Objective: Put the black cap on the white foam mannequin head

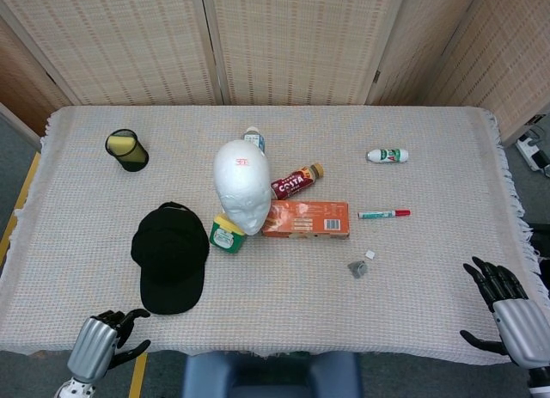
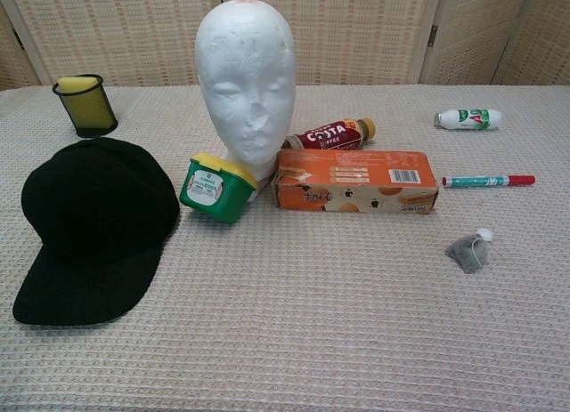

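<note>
The black cap (image 1: 170,257) (image 2: 93,223) lies flat on the table, brim toward the front edge, left of centre. The white foam mannequin head (image 1: 242,185) (image 2: 246,84) stands upright just right of the cap, bare. My left hand (image 1: 101,340) hangs at the front table edge below the cap's brim, fingers apart, holding nothing. My right hand (image 1: 507,310) is at the front right corner of the table, fingers spread and empty. Neither hand shows in the chest view.
A green tub with a yellow lid (image 2: 215,187) leans by the mannequin's base. An orange box (image 2: 354,180) and a Costa bottle (image 2: 329,134) lie to its right. A marker (image 2: 488,181), a white bottle (image 2: 468,118), a tea bag (image 2: 468,250) and a mesh cup (image 2: 85,105) sit around.
</note>
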Controlling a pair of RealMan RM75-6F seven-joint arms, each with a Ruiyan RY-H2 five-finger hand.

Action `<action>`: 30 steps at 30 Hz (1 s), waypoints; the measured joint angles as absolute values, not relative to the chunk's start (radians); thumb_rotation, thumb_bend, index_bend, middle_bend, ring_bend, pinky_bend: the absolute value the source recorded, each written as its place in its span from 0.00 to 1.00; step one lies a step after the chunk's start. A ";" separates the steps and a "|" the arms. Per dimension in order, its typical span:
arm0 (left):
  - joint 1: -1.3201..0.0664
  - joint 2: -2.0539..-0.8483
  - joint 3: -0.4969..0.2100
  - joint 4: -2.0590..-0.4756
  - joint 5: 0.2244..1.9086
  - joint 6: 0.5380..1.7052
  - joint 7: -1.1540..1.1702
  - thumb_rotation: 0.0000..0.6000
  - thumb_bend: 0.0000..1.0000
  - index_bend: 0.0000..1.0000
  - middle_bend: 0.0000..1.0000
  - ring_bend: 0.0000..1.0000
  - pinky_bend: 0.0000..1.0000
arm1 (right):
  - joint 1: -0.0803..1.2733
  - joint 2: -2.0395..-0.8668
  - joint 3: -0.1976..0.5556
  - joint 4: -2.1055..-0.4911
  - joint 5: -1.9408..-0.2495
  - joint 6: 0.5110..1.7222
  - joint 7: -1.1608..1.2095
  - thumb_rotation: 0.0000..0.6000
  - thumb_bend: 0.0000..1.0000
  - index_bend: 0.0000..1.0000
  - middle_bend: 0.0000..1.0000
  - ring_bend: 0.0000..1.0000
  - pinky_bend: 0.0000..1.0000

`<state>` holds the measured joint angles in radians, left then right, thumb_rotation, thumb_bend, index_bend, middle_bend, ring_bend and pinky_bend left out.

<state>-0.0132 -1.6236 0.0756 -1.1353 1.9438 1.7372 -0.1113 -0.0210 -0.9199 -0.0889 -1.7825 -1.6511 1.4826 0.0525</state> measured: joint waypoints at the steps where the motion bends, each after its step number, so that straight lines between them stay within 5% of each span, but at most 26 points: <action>1: -0.020 -1.648 0.078 -1.097 1.947 1.737 -0.126 1.00 0.13 0.53 1.00 0.92 0.92 | -0.022 -0.919 -0.088 -1.785 -1.644 1.482 0.047 1.00 0.04 0.00 0.00 0.00 0.00; 14: -0.082 -1.920 0.098 -0.659 1.952 1.757 -0.227 1.00 0.29 0.55 1.00 0.94 0.94 | -0.028 -0.901 -0.086 -1.801 -1.629 1.480 0.045 1.00 0.04 0.00 0.00 0.00 0.00; 30: -0.146 -2.101 0.109 -0.231 1.892 1.806 -0.255 1.00 0.32 0.41 1.00 0.94 0.94 | -0.028 -0.876 -0.098 -1.826 -1.629 1.460 0.041 1.00 0.04 0.00 0.00 0.00 0.00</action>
<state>-0.1460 -2.1014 0.1091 -0.2312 1.8916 1.8060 -0.2553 -0.0283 -0.8762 -0.0976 -1.8264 -1.6292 1.4597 0.0410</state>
